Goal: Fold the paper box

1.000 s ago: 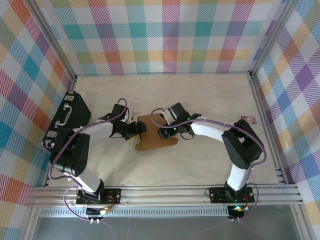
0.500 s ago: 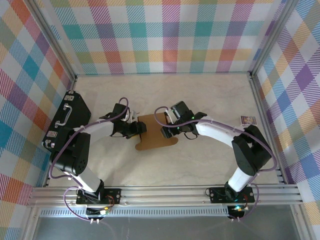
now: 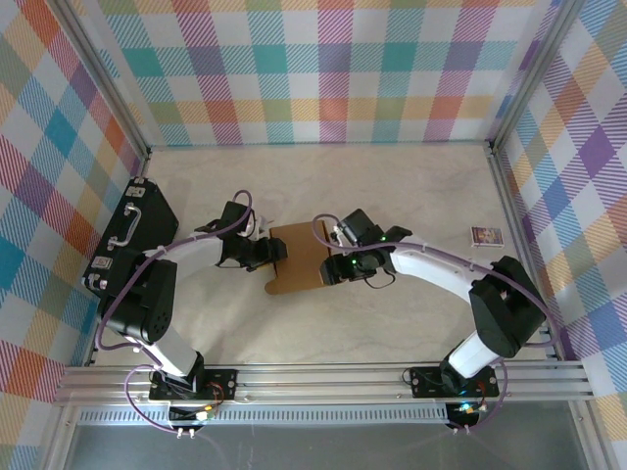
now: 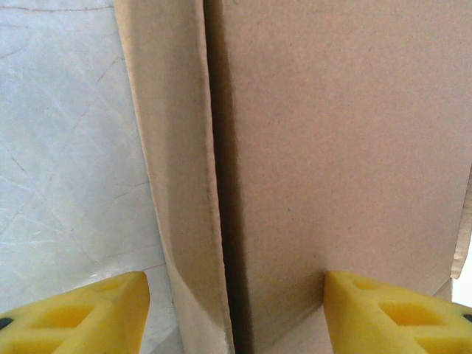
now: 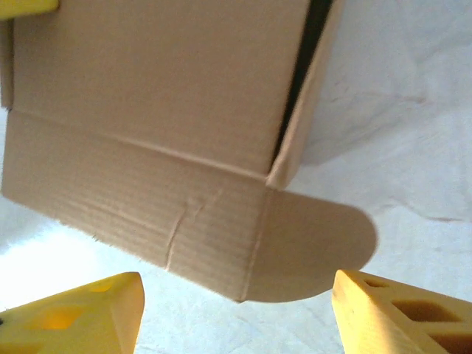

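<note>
Box in the middle, an arm on each side! The cardboard box [image 3: 299, 257] sat half-built on the table [image 3: 411, 186], between the two arms, its long side running from the far edge toward the robot and tilted a little.

The left pincer [image 4: 234, 286] was the closer one. It came in from the box's left side with its fingers spread, straddling the wall on that side. Bare table showed between the left finger [image 4: 81, 317] and the cardboard, so nothing was pinched. Whether the other finger [image 4: 398, 317] was actually touching the wall was hard to tell from that close.

The right pincer [image 5: 236, 284] faced the box from the opposite side, also spread wide and with nothing in it. The box lay straight ahead of its fingertips and just short of them. A rounded flap [image 5: 317, 240] lay flat on the table at the box's near corner, in front of the right-hand finger.

My read: the left arm looked set to steady the box, and that flat flap was the right arm's to lift.
</note>
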